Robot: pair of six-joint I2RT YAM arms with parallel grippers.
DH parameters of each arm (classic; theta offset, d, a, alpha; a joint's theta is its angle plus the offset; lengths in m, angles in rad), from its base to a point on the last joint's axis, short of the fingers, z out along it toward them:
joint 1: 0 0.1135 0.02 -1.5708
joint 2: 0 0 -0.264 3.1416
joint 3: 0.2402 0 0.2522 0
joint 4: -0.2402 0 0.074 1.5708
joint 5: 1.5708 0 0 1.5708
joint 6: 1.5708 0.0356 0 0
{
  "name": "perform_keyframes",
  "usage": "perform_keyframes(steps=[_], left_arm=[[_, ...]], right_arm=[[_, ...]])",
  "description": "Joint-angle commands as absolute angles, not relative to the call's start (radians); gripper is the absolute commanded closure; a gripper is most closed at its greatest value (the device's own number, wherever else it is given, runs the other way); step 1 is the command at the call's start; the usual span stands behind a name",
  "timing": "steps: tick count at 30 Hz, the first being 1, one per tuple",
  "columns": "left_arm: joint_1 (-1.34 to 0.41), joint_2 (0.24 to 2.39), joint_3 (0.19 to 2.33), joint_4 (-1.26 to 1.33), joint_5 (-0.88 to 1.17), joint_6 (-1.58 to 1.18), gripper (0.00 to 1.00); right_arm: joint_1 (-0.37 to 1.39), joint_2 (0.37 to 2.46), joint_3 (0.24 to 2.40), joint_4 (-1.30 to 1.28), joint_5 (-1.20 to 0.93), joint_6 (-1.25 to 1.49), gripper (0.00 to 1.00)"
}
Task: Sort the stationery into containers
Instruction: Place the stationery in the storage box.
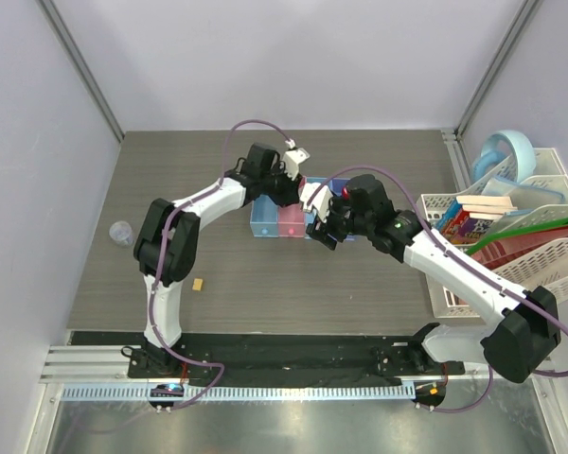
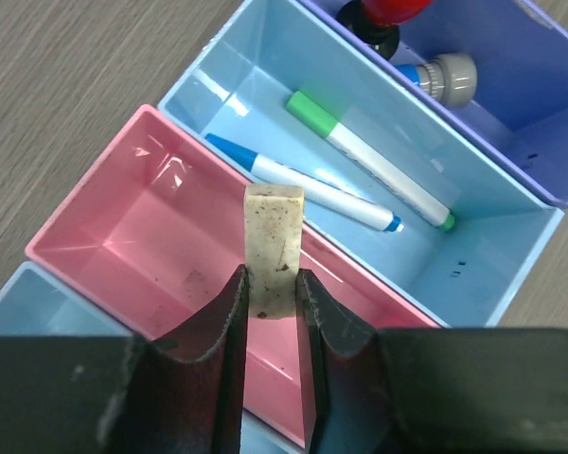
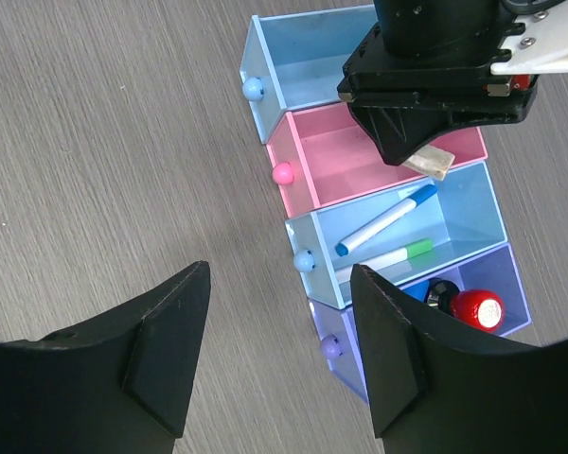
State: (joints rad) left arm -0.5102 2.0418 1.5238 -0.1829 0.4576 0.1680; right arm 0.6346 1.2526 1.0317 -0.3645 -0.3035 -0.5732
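My left gripper [image 2: 270,284] is shut on an off-white, speckled eraser [image 2: 273,241] and holds it upright over the pink bin [image 2: 123,218]. The light blue bin [image 2: 473,246] beside it holds two white pens, one with a blue cap [image 2: 303,182] and one with a green tip [image 2: 369,161]. The darker blue bin [image 2: 549,104] holds the red-capped black bottle [image 2: 393,9]. My right gripper [image 3: 279,350] is open and empty above the table, beside the bins' knobbed ends. A tan block [image 1: 199,283] and a clear round roll [image 1: 121,232] lie on the table at the left.
A white rack [image 1: 454,303] with books and folders stands at the right edge. The far light blue bin [image 3: 312,52] looks empty. The left gripper [image 3: 435,85] hangs over the pink bin [image 3: 360,161] in the right wrist view. Walls close the table at back and sides.
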Motion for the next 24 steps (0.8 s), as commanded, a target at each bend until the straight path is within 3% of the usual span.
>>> perform_keyframes(steps=[1,2,7,9,11,15,19,24], left_arm=[[-0.506,1.982,1.511,-0.14,0.417,0.202,0.72],[-0.506,1.982,1.511,-0.143,0.416,0.204,0.57],[-0.506,1.968,1.513,-0.169,0.417,0.201,0.45],[-0.503,1.944,1.508,-0.169,0.413,0.196,0.31],[-0.491,1.876,1.497,-0.17,0.408,0.189,0.24],[-0.456,1.718,1.454,-0.212,0.315,0.205,0.0],[-0.425,1.525,1.355,-0.323,0.166,0.377,0.0],[-0.296,1.219,1.125,-0.406,0.129,0.431,0.0]], right_arm=[[0.63,1.224,1.032,-0.325,-0.308,-0.568,0.33],[0.63,1.224,1.035,-0.327,-0.31,-0.566,0.33],[0.63,1.233,1.035,-0.322,-0.324,-0.557,0.33],[0.63,1.241,1.031,-0.322,-0.33,-0.555,0.33],[0.63,1.25,1.028,-0.319,-0.344,-0.554,0.33],[0.632,1.287,1.035,-0.314,-0.394,-0.54,0.33],[0.655,1.351,1.071,-0.321,-0.433,-0.526,0.33],[0.733,1.488,1.138,-0.322,-0.419,-0.537,0.32]])
